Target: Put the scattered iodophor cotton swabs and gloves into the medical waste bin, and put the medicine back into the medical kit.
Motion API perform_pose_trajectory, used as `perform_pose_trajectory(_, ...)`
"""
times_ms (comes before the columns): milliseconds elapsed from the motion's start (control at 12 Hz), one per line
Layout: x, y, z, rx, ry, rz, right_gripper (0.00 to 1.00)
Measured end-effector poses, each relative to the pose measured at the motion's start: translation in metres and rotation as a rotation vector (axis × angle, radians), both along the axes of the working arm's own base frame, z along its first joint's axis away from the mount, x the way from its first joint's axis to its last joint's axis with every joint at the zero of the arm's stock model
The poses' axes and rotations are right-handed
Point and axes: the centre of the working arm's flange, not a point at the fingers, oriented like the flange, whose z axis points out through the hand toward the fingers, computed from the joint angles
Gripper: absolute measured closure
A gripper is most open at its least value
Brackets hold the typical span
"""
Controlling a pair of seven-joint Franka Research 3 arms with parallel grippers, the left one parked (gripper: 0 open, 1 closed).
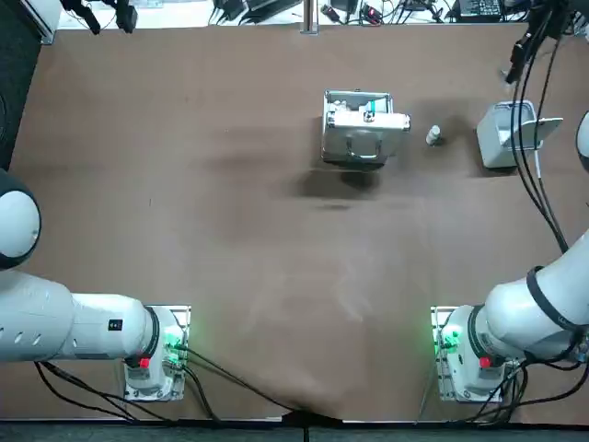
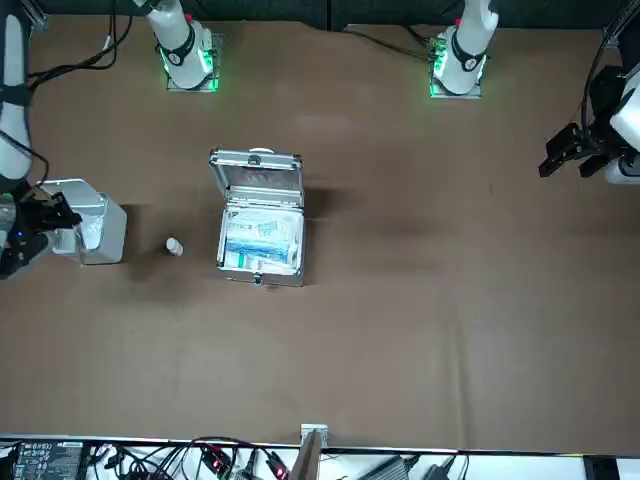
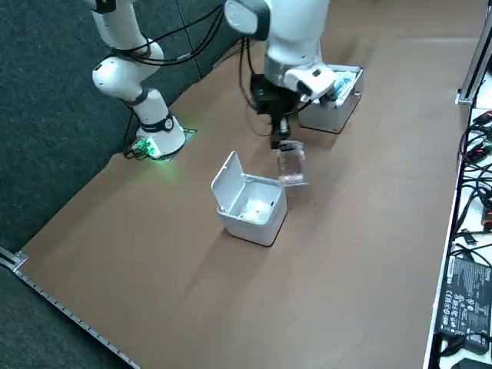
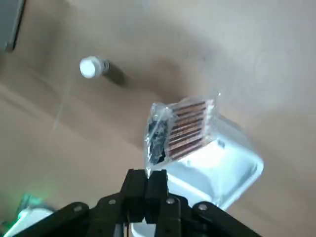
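Note:
My right gripper point(image 4: 147, 177) is shut on the edge of a clear plastic packet of brown iodophor cotton swabs point(image 4: 181, 129). The packet point(image 3: 291, 166) hangs from the gripper point(image 3: 277, 141) just above the far rim of the open white waste bin point(image 3: 250, 206). A small white-capped medicine bottle point(image 1: 433, 136) lies on the brown table between the bin point(image 1: 502, 138) and the open metal medical kit point(image 1: 361, 127). The kit point(image 2: 260, 238) holds blue and white packages. I see no gloves on the table.
The bin's lid point(image 3: 227, 181) stands open on the side away from the kit. Black cables point(image 1: 534, 138) of the right arm hang over the bin area. Cables and electronics point(image 3: 465, 284) line the table's far edge.

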Motion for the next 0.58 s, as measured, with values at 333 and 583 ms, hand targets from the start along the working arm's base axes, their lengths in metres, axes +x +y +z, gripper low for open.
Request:
perform_pose_trajectory(333, -0.022, -0.040, -0.005, 0.023, 0.096, -0.070, 0.99)
perform_pose_trajectory(583, -0.036, -0.062, -0.020, 0.040, 0.156, -0.112, 0.99)
